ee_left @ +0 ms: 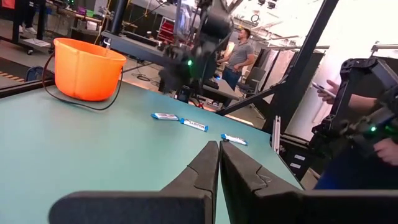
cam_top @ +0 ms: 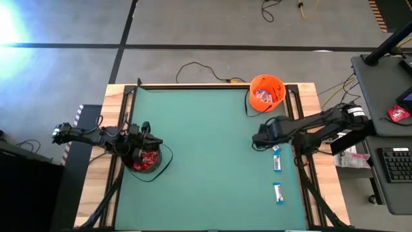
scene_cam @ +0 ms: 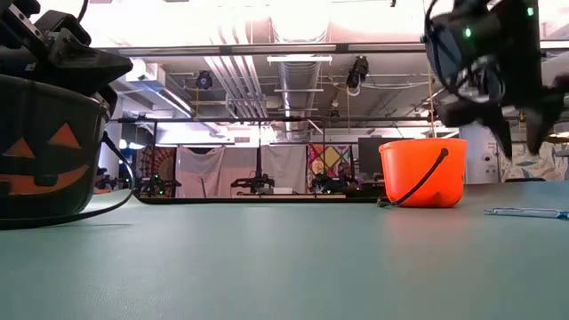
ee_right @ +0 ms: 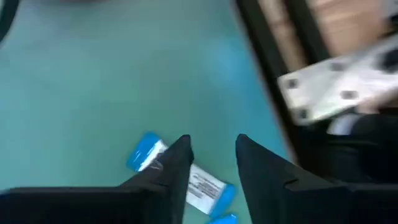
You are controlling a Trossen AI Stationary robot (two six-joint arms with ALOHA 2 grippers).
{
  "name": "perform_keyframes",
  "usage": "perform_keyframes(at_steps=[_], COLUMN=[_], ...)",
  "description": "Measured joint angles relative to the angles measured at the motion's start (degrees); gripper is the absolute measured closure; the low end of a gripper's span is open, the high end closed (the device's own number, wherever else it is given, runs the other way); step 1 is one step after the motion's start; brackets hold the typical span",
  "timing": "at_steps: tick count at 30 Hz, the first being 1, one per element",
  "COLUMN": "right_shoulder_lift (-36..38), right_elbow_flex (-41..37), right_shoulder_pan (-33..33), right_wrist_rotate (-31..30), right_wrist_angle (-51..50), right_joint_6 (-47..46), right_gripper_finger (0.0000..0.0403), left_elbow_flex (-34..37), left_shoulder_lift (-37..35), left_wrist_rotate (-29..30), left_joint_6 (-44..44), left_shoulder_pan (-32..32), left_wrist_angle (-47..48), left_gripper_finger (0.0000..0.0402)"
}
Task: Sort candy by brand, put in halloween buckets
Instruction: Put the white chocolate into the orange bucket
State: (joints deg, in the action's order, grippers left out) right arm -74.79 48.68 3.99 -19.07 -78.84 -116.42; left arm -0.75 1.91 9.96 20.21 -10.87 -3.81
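The black bucket [cam_top: 147, 159] with an orange pumpkin face [scene_cam: 44, 151] stands at the table's left edge and holds shiny red packets. My left gripper [cam_top: 143, 131] [ee_left: 219, 152] is shut just above the bucket's far rim, with nothing between its fingers. The orange bucket [cam_top: 267, 92] [scene_cam: 424, 172] stands at the far right with candy inside. Three white-and-blue bars [cam_top: 277, 163] [ee_left: 194, 124] lie in a row along the right side. My right gripper [cam_top: 261, 138] [ee_right: 211, 149] is open in the air above the farthest bar [ee_right: 202, 185].
A side desk [cam_top: 386, 84] to the right carries a keyboard [cam_top: 396, 164] and a lone pinkish-red packet [cam_top: 399, 114]. The black bucket's wire handle [cam_top: 164, 169] lies on the mat. The middle of the green mat [cam_top: 206, 154] is bare. People stand beyond the table [ee_left: 239, 50].
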Motion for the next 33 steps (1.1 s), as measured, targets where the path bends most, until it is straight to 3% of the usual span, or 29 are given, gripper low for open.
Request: perform_keyframes(at_steps=[4, 8, 14, 20, 25, 33], right_shoulder_lift=[0.0, -1.5, -5.6, -11.1, -13.1, -17.9], right_elbow_flex=[-4.9, -5.7, -5.7, -5.3, -3.4, 7.4], right_shoulder_pan=[0.0, 0.0, 0.0, 0.6, 3.1, 4.7], right_wrist_rotate=[-0.1, 0.0, 0.1, 7.0, 7.1, 6.8], right_wrist_angle=[11.1, 13.7, 15.7, 16.6, 19.8, 22.0], right_joint_6=[4.9, 6.5, 6.9, 7.2, 4.2, 5.5], right_gripper_finger=[0.0343, 0.0387, 0.0390, 0.0390, 0.0390, 0.0390], left_elbow_flex=[0.0, 0.0, 0.0, 0.0, 0.0, 0.0], left_shoulder_lift=[0.0, 0.0, 0.0, 0.0, 0.0, 0.0], left_wrist_rotate=[0.0, 0.0, 0.0, 0.0, 0.0, 0.0], left_joint_6=[0.0, 0.0, 0.0, 0.0, 0.0, 0.0], left_shoulder_pan=[0.0, 0.0, 0.0, 0.0, 0.0, 0.0], left_wrist_angle=[0.0, 0.0, 0.0, 0.0, 0.0, 0.0], left_gripper_finger=[0.0402, 0.0402, 0.0402, 0.0402, 0.0402, 0.0402])
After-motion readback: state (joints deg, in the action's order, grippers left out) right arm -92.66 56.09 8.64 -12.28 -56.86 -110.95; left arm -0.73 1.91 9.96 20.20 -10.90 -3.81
